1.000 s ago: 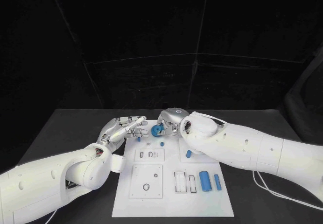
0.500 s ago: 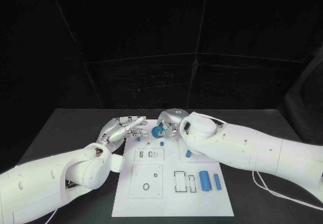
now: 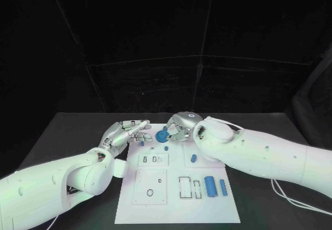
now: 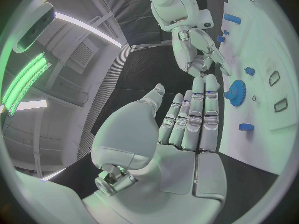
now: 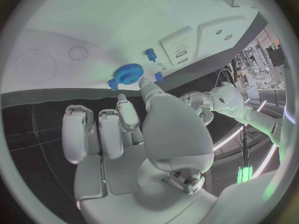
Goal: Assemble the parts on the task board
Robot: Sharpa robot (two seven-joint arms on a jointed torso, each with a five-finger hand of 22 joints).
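Gear [image 3: 161,136], blue and toothed, lies near the task board's [image 3: 177,211] far edge, just off the right hand's [image 3: 181,127] curled, empty fingertips; the left hand [image 3: 124,132] hovers with fingers straight, close together. It looks light, rigid plastic (best pinched across its rim). Its seating underneath stays hidden.

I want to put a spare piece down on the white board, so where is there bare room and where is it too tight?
Bare room: the near strip of the board, below the oval-hole panel and the two blue cylinders. Crowded: the far end, where the left hand and right hand flank the blue gear and small blue pegs.
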